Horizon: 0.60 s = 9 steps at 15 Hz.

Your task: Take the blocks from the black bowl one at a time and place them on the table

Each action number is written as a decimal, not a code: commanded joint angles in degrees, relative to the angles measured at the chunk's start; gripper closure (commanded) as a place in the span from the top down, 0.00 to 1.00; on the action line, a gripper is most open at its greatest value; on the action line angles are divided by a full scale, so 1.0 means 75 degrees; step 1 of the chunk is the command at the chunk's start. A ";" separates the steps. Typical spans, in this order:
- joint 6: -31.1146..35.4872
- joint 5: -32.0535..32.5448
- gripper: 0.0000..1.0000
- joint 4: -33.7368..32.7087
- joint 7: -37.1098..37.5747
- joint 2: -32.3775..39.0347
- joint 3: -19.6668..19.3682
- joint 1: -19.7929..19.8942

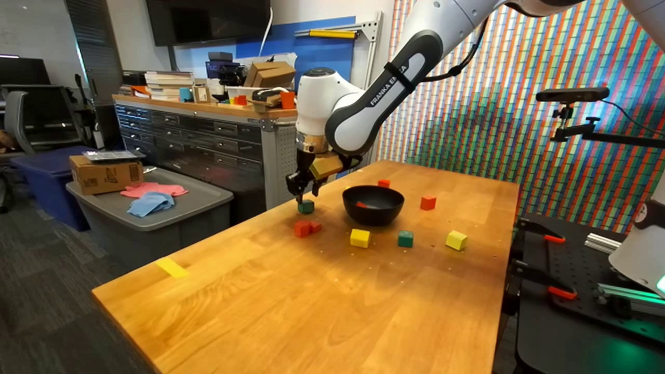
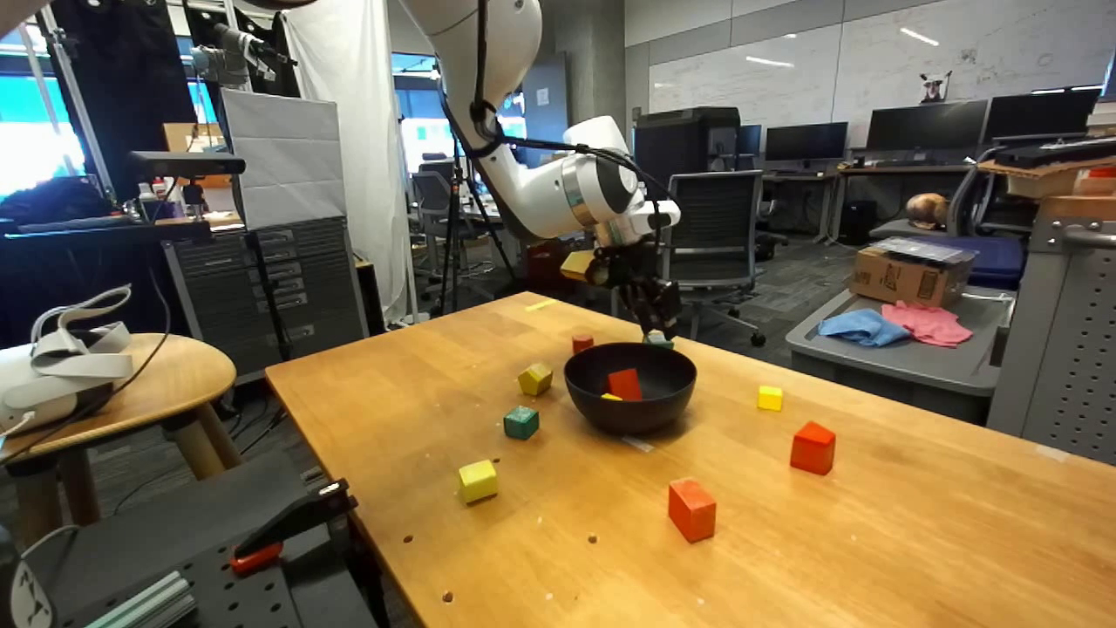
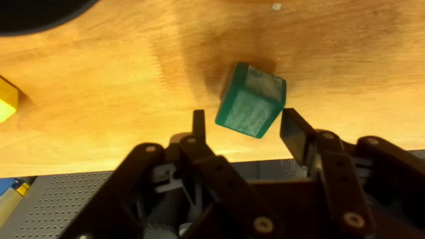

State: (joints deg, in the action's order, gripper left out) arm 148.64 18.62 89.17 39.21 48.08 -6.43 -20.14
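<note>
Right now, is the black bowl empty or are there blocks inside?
Not empty: an exterior view shows a red block and a bit of something yellow inside the black bowl.

Flooring (image 1: 47,311) is dark grey carpet tile. Whiteboard (image 2: 724,87) mounted on panelled wall (image 2: 680,22). White curtain (image 2: 349,131) hangs beside bright windows (image 2: 420,133).

The table (image 1: 332,311) and black bowl (image 1: 373,214) are shared by both exterior views, angled down from farther off and directed toward a multicoloured wall (image 1: 452,124) or an office chair (image 2: 717,222). In the wrist view, a green block (image 3: 251,101) is framed closely from above.
</note>
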 commanded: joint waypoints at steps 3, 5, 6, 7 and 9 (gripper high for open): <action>-0.0658 -0.0455 1.00 -0.0381 -0.1030 -0.0232 0.0054 0.0010; -0.0989 -0.0348 1.00 0.0028 -0.0995 -0.0757 -0.0119 -0.0140; -0.1115 -0.0309 1.00 0.0214 -0.0953 -0.0996 -0.0154 -0.0163; -0.1278 -0.0277 1.00 0.0510 -0.0934 -0.1328 -0.0166 -0.0155; -0.1398 -0.0217 1.00 0.1102 -0.0792 -0.1915 -0.0200 -0.0090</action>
State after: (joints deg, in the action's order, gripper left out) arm 139.74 16.64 88.83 33.22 42.14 -6.95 -20.59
